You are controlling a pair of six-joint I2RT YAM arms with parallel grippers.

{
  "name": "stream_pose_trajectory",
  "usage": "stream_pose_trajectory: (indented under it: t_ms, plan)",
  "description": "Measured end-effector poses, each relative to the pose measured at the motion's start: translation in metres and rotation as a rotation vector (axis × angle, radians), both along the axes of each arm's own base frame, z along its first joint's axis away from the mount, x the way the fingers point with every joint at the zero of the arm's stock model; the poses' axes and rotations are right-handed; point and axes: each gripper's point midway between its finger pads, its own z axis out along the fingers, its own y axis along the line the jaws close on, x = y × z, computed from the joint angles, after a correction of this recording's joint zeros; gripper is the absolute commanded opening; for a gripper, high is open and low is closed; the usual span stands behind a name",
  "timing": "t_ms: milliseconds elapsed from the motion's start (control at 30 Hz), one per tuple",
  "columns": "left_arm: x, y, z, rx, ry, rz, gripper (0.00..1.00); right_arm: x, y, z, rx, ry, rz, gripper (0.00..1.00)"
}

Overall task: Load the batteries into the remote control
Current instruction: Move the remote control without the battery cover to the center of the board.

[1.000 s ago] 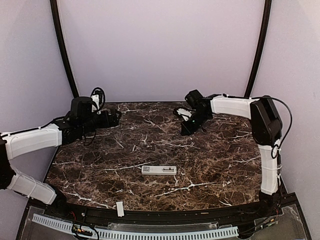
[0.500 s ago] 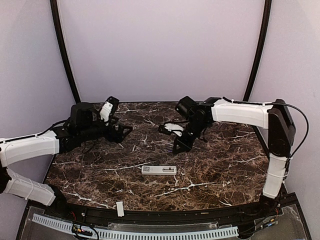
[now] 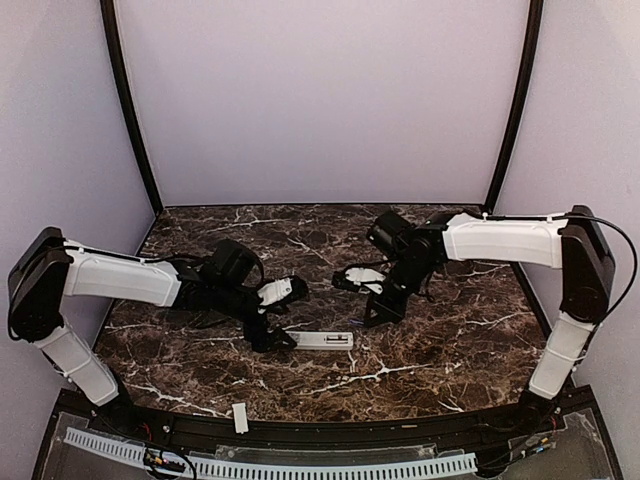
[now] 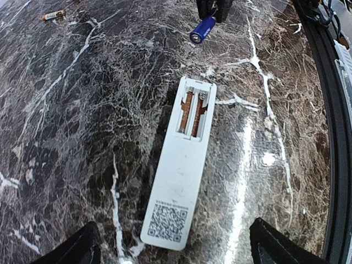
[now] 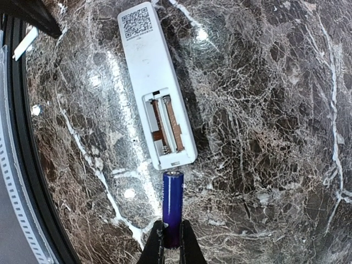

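Note:
The remote control [image 3: 318, 340] lies face down mid-table, its battery compartment [image 4: 193, 113] uncovered and showing two brown slots. My left gripper [image 4: 176, 250] is open, its fingers wide on either side of the remote's QR-code end [image 4: 168, 223], not touching it. My right gripper [image 5: 172, 231] is shut on a blue battery [image 5: 172, 206] that points at the remote's compartment end [image 5: 170, 157], a short gap away. The left wrist view catches that battery [image 4: 202, 29] just beyond the remote. Another battery [image 4: 53, 15] lies loose far off on the marble.
A short flat white strip [image 3: 240, 417] rests at the table's near edge, seen also as the strip [image 5: 26, 43] in the right wrist view. A black rim [image 4: 330, 137] borders the marble. Both arms reach in low over the middle of the table.
My left arm swung from the back left down to the remote's left end. My right arm came forward with the blue battery, closing on the remote's right end.

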Motion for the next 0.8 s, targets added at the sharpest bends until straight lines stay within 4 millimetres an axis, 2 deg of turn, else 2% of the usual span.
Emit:
stream_pose_trajectory:
  t_ms: [133, 300, 467, 600, 800]
  plan:
    - [0.009, -0.012, -0.014, 0.018, 0.008, -0.036, 0.92, -0.007, -0.009, -0.001, 0.025, -0.049, 0.042, 0.00]
    - [0.009, -0.014, -0.030, 0.039, 0.020, -0.056, 0.88, -0.019, -0.019, 0.010, 0.109, -0.158, 0.122, 0.00]
    - [0.013, -0.017, -0.043, 0.059, 0.029, -0.060, 0.75, -0.016, -0.014, 0.021, 0.170, -0.250, 0.182, 0.00]
    - [0.015, -0.021, -0.050, 0.076, 0.041, -0.076, 0.66, -0.012, -0.012, 0.016, 0.160, -0.267, 0.203, 0.00]
    - [0.007, -0.028, -0.054, 0.094, 0.058, -0.127, 0.50, -0.010, -0.013, 0.014, 0.152, -0.279, 0.216, 0.00]
